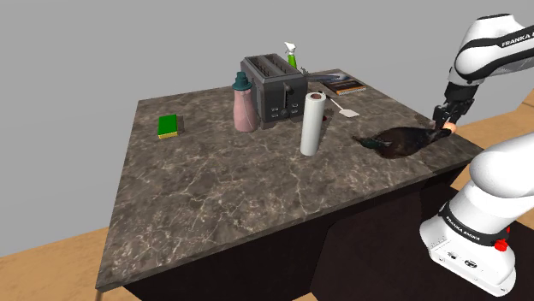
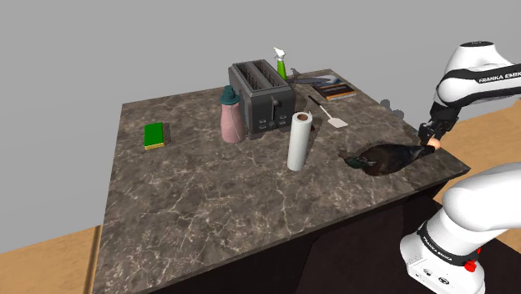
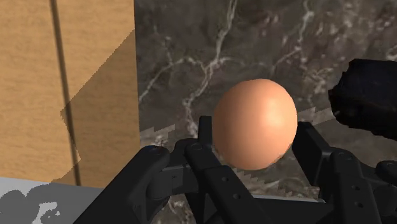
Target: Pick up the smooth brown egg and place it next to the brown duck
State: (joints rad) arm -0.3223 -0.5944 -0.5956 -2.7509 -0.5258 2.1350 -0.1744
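Note:
A smooth brown egg [image 3: 256,123] sits clasped between my two black fingers, with my gripper [image 3: 253,137] shut on it above the marble countertop [image 3: 210,44]. The dark brown duck [image 1: 400,139] lies on the counter near the shoulder view's right edge, head pointing toward the paper towel roll. My gripper [image 1: 447,126] hovers just over the duck's tail end, the egg [image 1: 448,126] showing as a small tan spot. From the second exterior view the gripper [image 2: 432,144] hangs at the duck's [image 2: 386,156] tail, close to the counter's corner.
On the counter stand a white paper towel roll [image 1: 312,124], a toaster [image 1: 275,88], a pink bottle [image 1: 245,106], a green spray bottle [image 1: 292,56], a green sponge [image 1: 168,126], a spatula [image 1: 346,109] and a book [image 1: 338,84]. Wooden floor [image 3: 63,89] lies past the counter edge.

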